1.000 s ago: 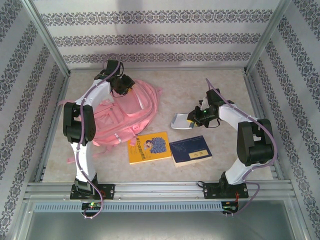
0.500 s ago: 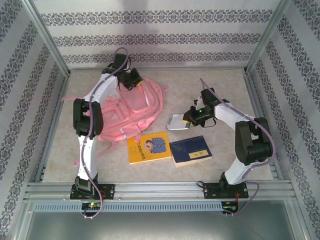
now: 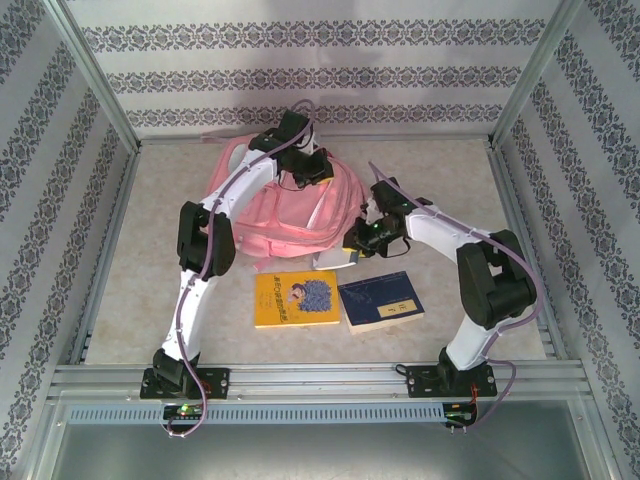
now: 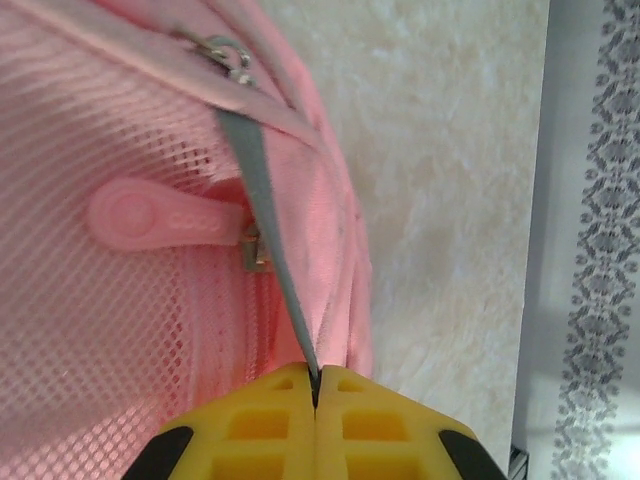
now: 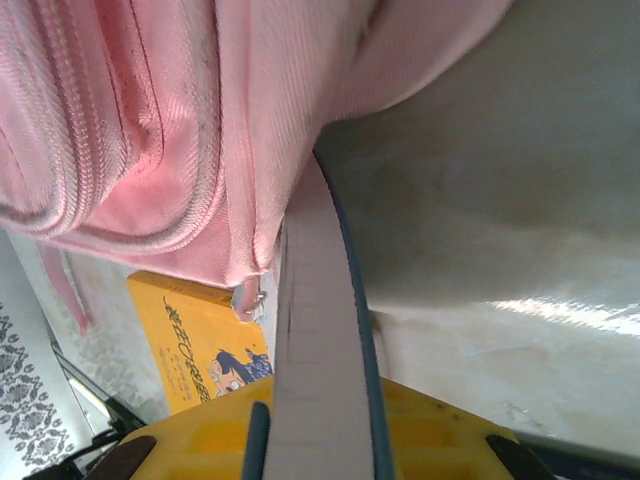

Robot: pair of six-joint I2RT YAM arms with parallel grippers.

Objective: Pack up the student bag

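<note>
The student bag point(image 3: 270, 210) is a soft pink backpack lying at the back middle of the table. My left gripper point(image 3: 305, 168) is over the bag's far right edge. In the left wrist view its yellow fingers point(image 4: 260, 420) are shut on the thin grey edge strip point(image 4: 262, 190) of the bag's opening, which runs up under the pink piping. My right gripper point(image 3: 362, 238) is at the bag's right side, shut on a thin book point(image 5: 322, 320) with pale pages and a dark blue cover. The book's far end touches the pink fabric point(image 5: 150, 120).
A yellow book point(image 3: 296, 298) and a blue book point(image 3: 380, 301) lie side by side in front of the bag. The yellow book point(image 5: 190, 345) is just below the bag's edge. Metal frame rails and patterned walls border the beige table point(image 3: 450, 170).
The left gripper has shut on the grey strip and swung right, dragging the bag towards the middle. The right gripper has carried its book left, up against the bag.
</note>
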